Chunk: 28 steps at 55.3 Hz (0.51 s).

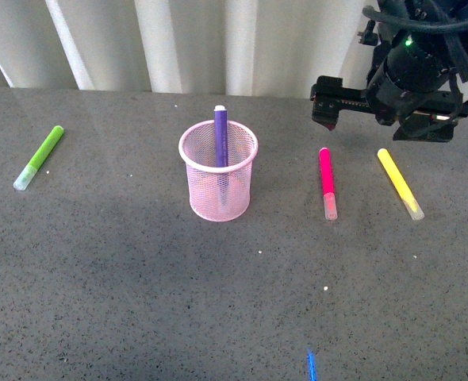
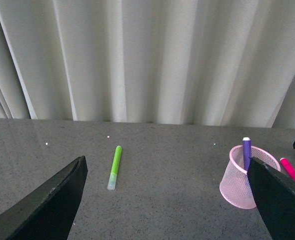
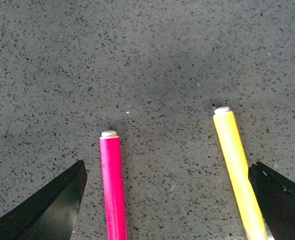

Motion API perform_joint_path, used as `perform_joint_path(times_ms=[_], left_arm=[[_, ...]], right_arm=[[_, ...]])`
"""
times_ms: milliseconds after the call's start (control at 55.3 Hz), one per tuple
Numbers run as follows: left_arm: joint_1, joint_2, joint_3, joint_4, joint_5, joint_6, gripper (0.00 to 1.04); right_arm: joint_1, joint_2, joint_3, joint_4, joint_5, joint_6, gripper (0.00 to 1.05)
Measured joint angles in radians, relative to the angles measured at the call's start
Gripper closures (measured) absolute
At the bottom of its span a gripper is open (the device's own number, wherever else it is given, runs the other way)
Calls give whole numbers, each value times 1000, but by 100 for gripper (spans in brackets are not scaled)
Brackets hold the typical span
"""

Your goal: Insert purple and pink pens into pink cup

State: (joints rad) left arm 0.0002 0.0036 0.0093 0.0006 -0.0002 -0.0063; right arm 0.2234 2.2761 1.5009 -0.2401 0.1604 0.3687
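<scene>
Behind, pale pleated curtain [image 1: 218,40]; grey speckled tabletop [image 1: 139,278]; left tool [image 2: 167,167], right tool [image 3: 166,167] splayed, empty.

The right arm [image 1: 415,67] is seen at the upper right of the front view, its wrist bent so that the right tool [image 1: 389,119] is pointed downward. In the right wrist view its two dark fingers [image 3: 47,210] are spread wide apart, and nothing is gripped between them. The left tool [image 2: 166,161] is likewise held wide open and empty, and is aimed forward.
</scene>
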Motion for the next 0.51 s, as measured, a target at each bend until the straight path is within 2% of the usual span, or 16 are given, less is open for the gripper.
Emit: perform_joint_path(times_ms=[506], left_arm=[[0,0,0,0,0,0,7]], right_arm=[[55,135,78,3,-27,59,7]])
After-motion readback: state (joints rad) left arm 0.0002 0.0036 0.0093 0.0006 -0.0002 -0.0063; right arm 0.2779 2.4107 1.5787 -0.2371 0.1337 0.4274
